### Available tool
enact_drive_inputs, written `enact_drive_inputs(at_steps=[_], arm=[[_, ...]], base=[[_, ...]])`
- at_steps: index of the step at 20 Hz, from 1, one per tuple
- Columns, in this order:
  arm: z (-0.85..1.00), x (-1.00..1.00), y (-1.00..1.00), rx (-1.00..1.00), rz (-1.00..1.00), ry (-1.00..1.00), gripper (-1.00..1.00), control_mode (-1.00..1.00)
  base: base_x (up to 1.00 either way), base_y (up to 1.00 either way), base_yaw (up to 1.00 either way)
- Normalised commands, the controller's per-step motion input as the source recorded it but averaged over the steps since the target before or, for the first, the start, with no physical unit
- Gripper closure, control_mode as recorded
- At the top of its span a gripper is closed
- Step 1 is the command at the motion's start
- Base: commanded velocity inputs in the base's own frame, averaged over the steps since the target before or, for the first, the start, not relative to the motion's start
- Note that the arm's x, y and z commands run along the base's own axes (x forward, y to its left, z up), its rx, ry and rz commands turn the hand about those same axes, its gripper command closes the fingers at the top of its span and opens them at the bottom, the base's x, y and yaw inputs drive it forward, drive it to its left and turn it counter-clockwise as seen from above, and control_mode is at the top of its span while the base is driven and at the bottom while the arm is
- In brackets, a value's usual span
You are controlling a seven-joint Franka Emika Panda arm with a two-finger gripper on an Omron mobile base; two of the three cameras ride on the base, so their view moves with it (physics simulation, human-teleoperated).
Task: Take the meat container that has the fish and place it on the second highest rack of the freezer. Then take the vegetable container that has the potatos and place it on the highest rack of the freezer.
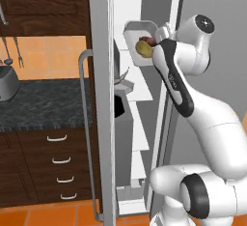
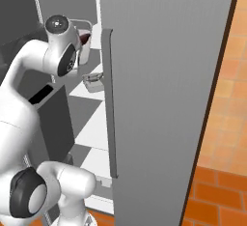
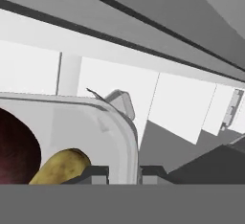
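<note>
Leftmost in the left base view we see a steel toaster (image 1: pixel 7 86) on a dark speckled counter (image 1: pixel 46 104), with dark wood drawers (image 1: pixel 60 164) below it. Next comes the freezer (image 1: pixel 99 99), its grey door edge carrying a long vertical bar handle (image 1: pixel 83 133), and beyond that the open white interior with a stack of thin shelf panels. Against the upper part of that interior we find the white vegetable container (image 1: pixel 138 41), tipped so that its open face turns toward the camera; inside it lie a yellow-tan potato (image 1: pixel 143 49) and, beside it, a dark red item whose kind we cannot make out. Just right of the tub, the gripper (image 1: pixel 157 44) meets its rim, and the white arm descends from there to the lower right. In the hand view the two dark fingertips (image 3: pixel 93 173) stand close together on either side of the tub's rounded wall (image 3: pixel 128 146), so we read the jaws as clamped on the container; white shelf panels (image 3: pixel 179 108) run behind it. In the right base view a second small container (image 2: pixel 92 82) rests on a lower white shelf (image 2: pixel 91 91), left of the open grey door (image 2: pixel 159 99).
</note>
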Motion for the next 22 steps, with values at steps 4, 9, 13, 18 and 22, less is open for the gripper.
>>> enact_drive_inputs(at_steps=[4,9,13,18,22], arm=[[0.48,0.62,0.03,-0.10,-0.05,0.09,1.00,-1.00],[0.17,0.82,0.06,-0.16,-0.09,0.09,1.00,-1.00],[0.06,1.00,0.00,-0.01,-0.05,0.05,1.00,-1.00],[-0.01,1.00,-0.05,0.00,-0.03,0.00,1.00,-1.00],[-0.21,1.00,0.00,0.00,-0.02,0.00,1.00,-1.00]], base=[[0.00,0.00,0.00],[0.00,0.00,0.00],[0.00,0.00,0.00],[0.00,0.00,0.00],[0.00,0.00,0.00]])
